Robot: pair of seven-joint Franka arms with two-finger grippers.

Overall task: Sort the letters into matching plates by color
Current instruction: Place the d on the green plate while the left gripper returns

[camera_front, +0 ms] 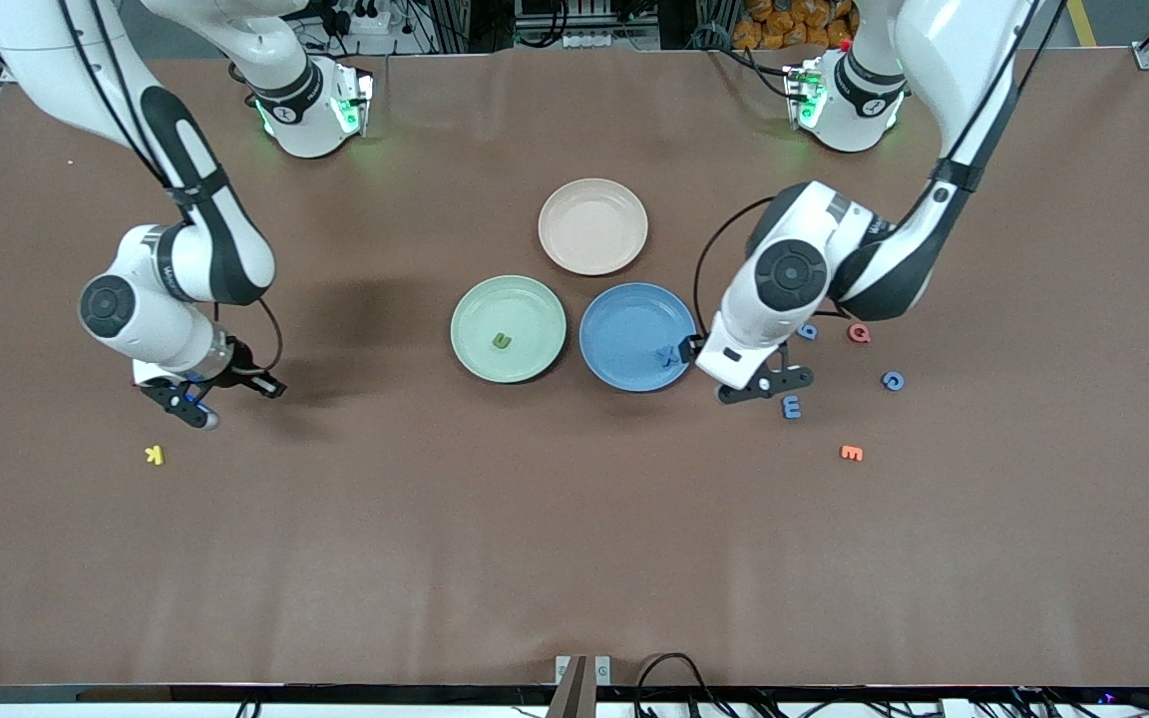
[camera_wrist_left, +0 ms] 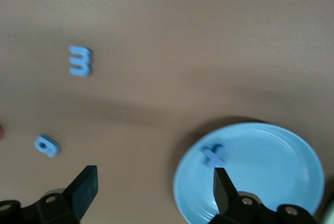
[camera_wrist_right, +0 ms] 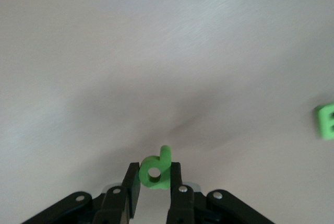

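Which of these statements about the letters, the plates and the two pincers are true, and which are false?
1. The right pincer is shut on a green letter. True.
2. The blue plate holds no letter. False: a blue X lies in it.
3. The left pincer is open. True.
4. The beige-pink plate holds a red letter. False: nothing shows in it.
5. One green letter lies in the green plate. True.

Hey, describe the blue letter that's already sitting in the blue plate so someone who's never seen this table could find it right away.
Find the three plates mid-table; the blue plate is the one toward the left arm's end, beside the green plate. On its rim-side, just under the open left tool, lies a blue X. It is the only letter in that plate; the other blue letters lie on the bare table.
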